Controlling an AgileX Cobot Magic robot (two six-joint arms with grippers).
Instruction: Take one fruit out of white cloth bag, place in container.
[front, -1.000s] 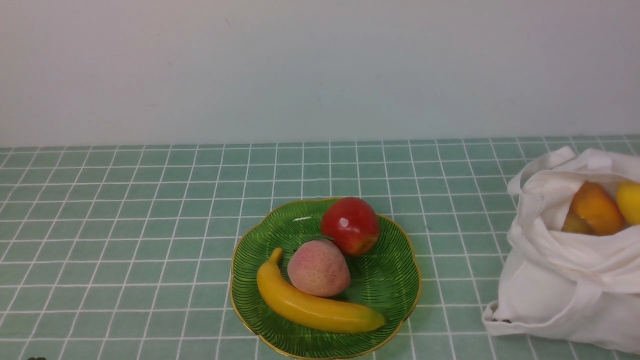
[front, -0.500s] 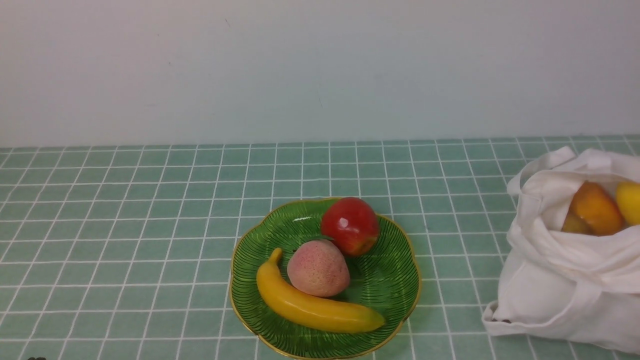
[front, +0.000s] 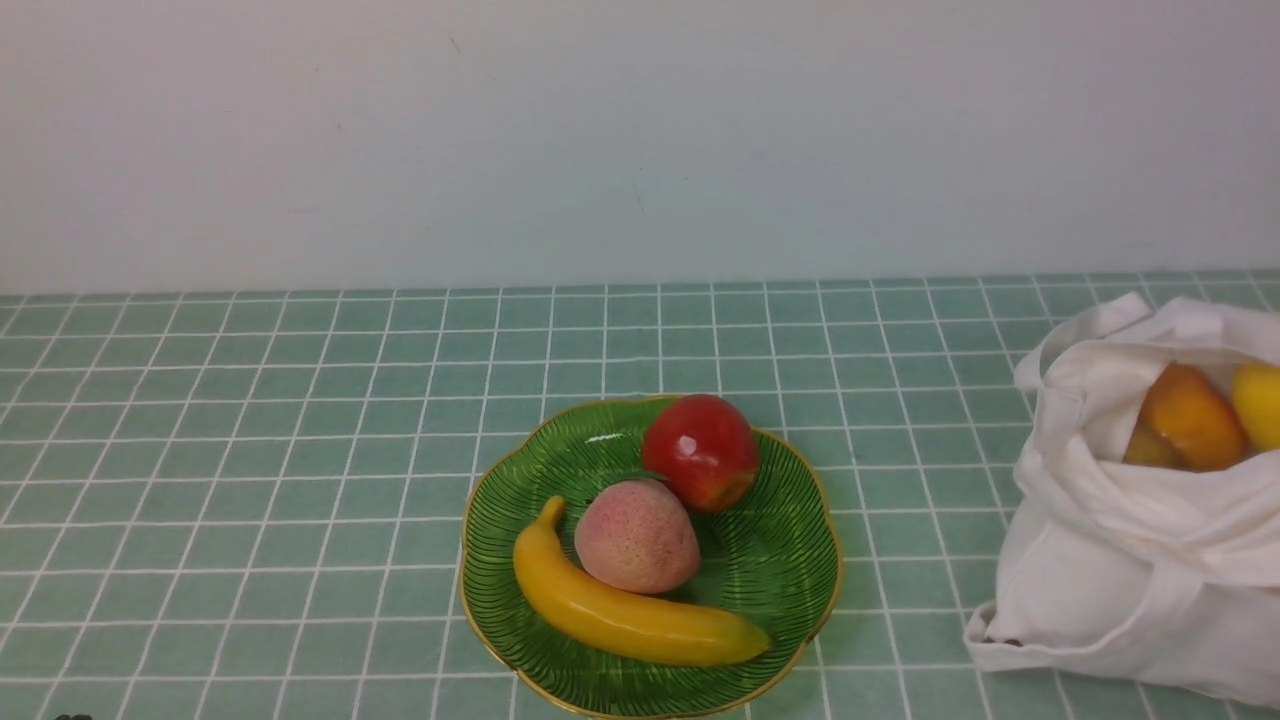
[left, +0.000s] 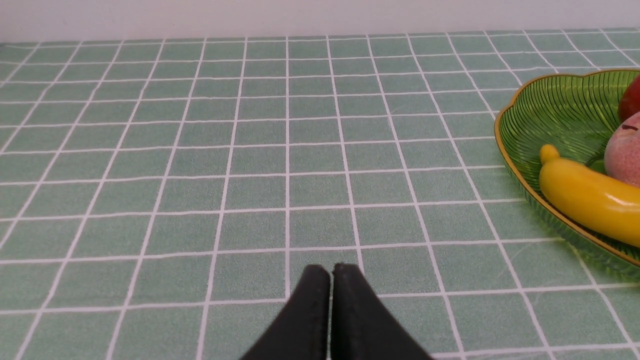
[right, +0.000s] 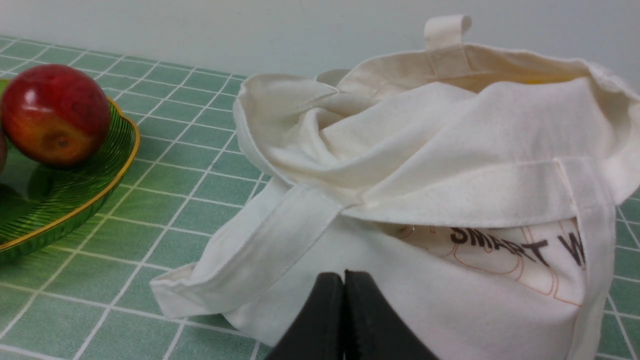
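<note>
Tools sat nearest the cameras: left tool (left: 330, 272) and right tool (right: 344, 280) both clenched on nothing, the right just before the white cloth bag (front: 1130, 560). Beyond, the banana (front: 620, 610) lay in the green plate (front: 780, 570), left of the bag, beside a peach (front: 637, 535) and apple (front: 700, 450). Placement looked done; nothing obvious remained.

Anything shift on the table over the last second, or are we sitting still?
Nothing has visibly changed. The banana, the peach and the apple lie on the green plate as before, and the white cloth bag keeps its shape with the orange fruit inside. Neither arm shows in the front view.
</note>
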